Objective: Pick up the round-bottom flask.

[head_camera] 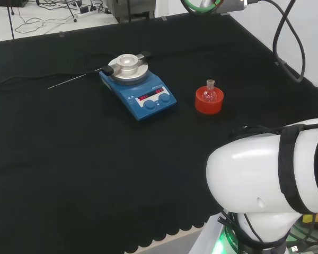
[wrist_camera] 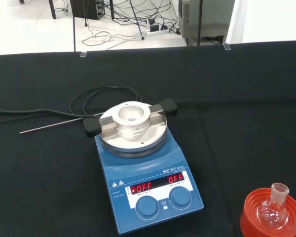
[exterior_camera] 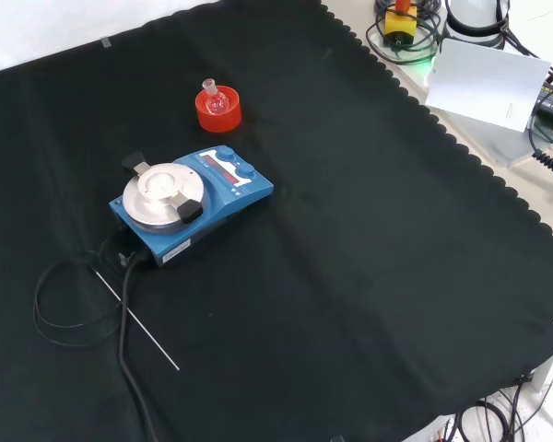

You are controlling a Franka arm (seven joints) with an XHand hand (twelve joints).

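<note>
The small clear flask point(head_camera: 210, 91) sits upright in a red ring stand point(head_camera: 209, 102) on the black cloth point(head_camera: 69, 159), neck up, just to the right of the blue hotplate point(head_camera: 139, 90) in the head view and beyond it in the front view. A thin metal rod point(exterior_camera: 136, 319) and a black cable point(exterior_camera: 69, 304) lie on the hotplate's other side. The task looks to be at its very start: nothing touches the flask. Whether the hand's fingers are spread or curled cannot be told. Next, the arm would need to reach toward the stand and close around the flask's neck.
</note>
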